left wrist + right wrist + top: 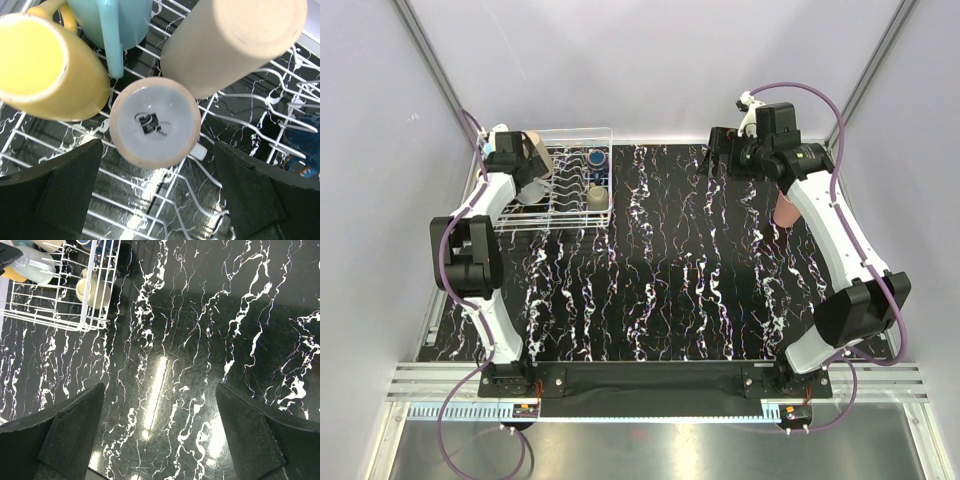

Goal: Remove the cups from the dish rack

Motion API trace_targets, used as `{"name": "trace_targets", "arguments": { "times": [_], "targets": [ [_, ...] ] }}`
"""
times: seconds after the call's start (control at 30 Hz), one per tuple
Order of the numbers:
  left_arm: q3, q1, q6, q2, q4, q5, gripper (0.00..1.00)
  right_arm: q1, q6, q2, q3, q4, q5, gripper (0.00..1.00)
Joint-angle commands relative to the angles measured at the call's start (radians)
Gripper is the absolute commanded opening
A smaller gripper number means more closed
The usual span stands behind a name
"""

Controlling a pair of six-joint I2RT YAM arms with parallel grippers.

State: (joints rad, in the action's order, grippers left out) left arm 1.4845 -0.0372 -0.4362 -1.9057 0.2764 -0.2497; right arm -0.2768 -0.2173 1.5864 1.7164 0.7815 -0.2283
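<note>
Tan-rimmed and upturned, a cup (155,122) was seen in the dish rack (246,95), centred between the left gripper's (160,197) spread jaws. A straight descent was called for, lest the crowding yellow mug (47,60) and tan tumbler (235,42) be knocked. The right gripper (160,435) was held agape above the tabletop (200,340).

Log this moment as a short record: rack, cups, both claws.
rack: back left of table, cups inside
left claw: open, above a base-up mug in the rack
beside it: yellow mug, pale blue mug, tan tumbler
right claw: open, empty, over bare table
off the rack: pinkish cup on table beneath right arm
</note>
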Motion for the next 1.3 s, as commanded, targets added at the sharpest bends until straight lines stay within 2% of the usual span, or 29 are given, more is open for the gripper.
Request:
{"name": "trace_targets", "arguments": {
  "times": [0.0,0.33,0.67,0.8,0.83,0.9,0.93,1.03,1.07,1.13,1.17,1.27],
  "targets": [
    [0.066,-0.012,0.020,-0.027,-0.078,-0.011,0.98,-0.002,0.012,0.001,0.012,-0.048,0.000,1.00],
    [0.079,-0.010,0.065,-0.059,-0.135,-0.003,0.93,-0.002,0.030,0.040,0.011,-0.051,0.021,1.00],
    [0.086,-0.010,0.076,-0.067,-0.108,0.006,0.79,-0.002,0.033,0.050,0.017,-0.044,0.033,1.00],
    [0.092,-0.012,0.091,-0.050,-0.088,0.010,0.66,-0.002,0.029,0.046,0.009,-0.044,0.030,1.00],
    [0.094,-0.010,0.096,-0.046,-0.079,0.009,0.55,-0.002,0.029,0.044,0.006,-0.044,0.029,1.00],
    [0.095,-0.010,0.097,-0.023,-0.072,0.009,0.44,-0.002,0.027,0.037,-0.003,-0.047,0.026,1.00],
    [0.097,-0.010,0.099,-0.015,-0.063,0.009,0.36,-0.002,0.026,0.034,-0.008,-0.050,0.026,1.00],
    [0.109,-0.009,0.105,0.011,-0.034,0.013,0.28,-0.002,0.015,0.030,-0.017,-0.053,0.014,1.00],
    [0.117,-0.009,0.106,0.016,-0.025,0.015,0.21,-0.001,0.012,0.029,-0.020,-0.062,0.003,1.00],
    [0.137,-0.007,0.116,0.025,0.006,0.018,0.14,-0.002,-0.002,0.032,-0.028,-0.065,-0.003,1.00],
    [0.140,-0.007,0.119,0.028,0.013,0.018,0.03,-0.002,-0.004,0.037,-0.029,-0.065,-0.012,1.00],
    [0.148,-0.004,0.134,0.051,0.037,0.004,0.00,-0.004,-0.010,0.038,-0.040,-0.071,-0.017,1.00]
  ]
}}
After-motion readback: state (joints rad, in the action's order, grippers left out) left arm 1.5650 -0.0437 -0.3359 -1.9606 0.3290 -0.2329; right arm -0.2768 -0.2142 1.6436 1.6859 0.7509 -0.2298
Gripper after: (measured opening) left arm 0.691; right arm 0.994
